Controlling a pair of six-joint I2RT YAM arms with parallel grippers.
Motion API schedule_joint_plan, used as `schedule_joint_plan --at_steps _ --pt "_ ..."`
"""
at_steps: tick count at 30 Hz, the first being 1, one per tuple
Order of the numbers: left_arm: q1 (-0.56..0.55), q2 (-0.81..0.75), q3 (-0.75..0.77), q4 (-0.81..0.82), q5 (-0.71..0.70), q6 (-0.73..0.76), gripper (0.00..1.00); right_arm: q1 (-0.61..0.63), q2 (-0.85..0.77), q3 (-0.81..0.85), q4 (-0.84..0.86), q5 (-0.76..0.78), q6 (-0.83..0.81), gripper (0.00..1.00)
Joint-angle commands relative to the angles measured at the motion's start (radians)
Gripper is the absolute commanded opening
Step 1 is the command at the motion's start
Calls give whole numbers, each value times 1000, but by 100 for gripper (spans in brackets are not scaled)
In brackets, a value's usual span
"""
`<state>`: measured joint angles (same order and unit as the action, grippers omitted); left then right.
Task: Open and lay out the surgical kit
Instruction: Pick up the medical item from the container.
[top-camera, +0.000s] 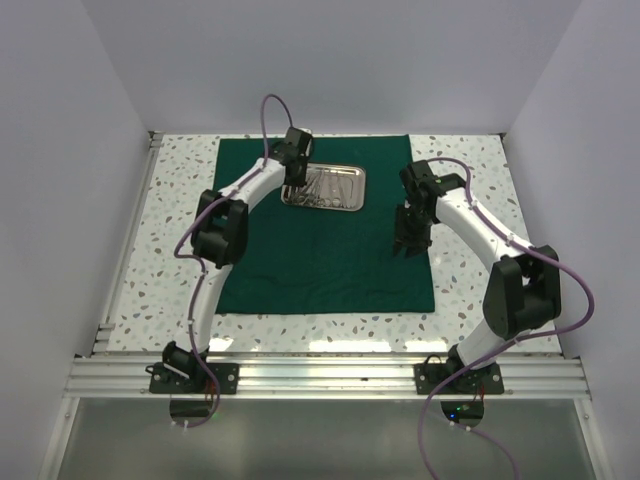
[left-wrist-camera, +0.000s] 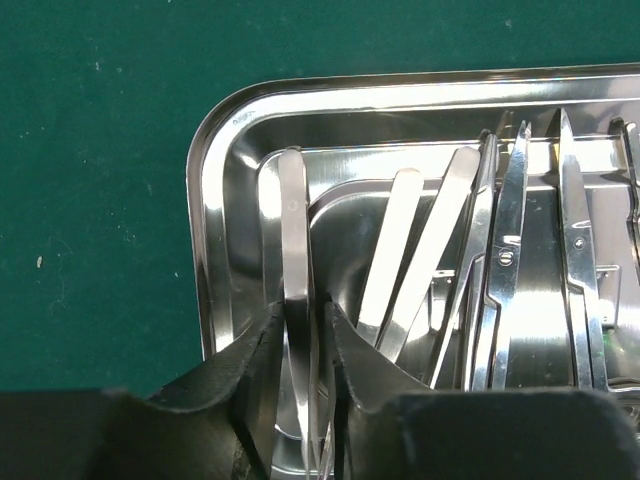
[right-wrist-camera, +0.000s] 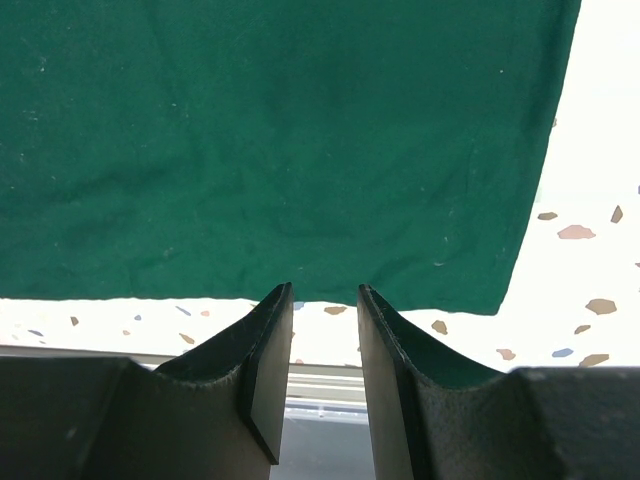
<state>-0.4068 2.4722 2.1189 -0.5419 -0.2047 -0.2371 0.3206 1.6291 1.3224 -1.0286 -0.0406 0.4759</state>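
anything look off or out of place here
Nothing spilled or damaged. The green cloth lies flat and the steel tray sits flat on it. The only untidy spot is inside the tray: the instruments overlap in a heap, not laid out, and the left gripper is closing around one pair of tweezers.

Top cam: high behind the near edge of the table (top-camera: 165, 225), looks down and forward, far, takes in the whole cloth (top-camera: 330, 260) and tray (top-camera: 358, 190). Left wrist: past left hand (left-wrist-camera: 305, 315), very close, down on a tray corner. Right wrist: past right hand (right-wrist-camera: 322, 300), close over the cloth's near right corner. All three share the cloth.
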Motion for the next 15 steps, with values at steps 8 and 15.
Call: schedule_joint_plan --at_steps 8,15 --pt "45 11 -43 -23 44 -56 1 3 -72 -15 -2 15 -16 36" --pt "52 -197 -128 77 -12 -53 0 3 -95 -29 13 -13 -16 36"
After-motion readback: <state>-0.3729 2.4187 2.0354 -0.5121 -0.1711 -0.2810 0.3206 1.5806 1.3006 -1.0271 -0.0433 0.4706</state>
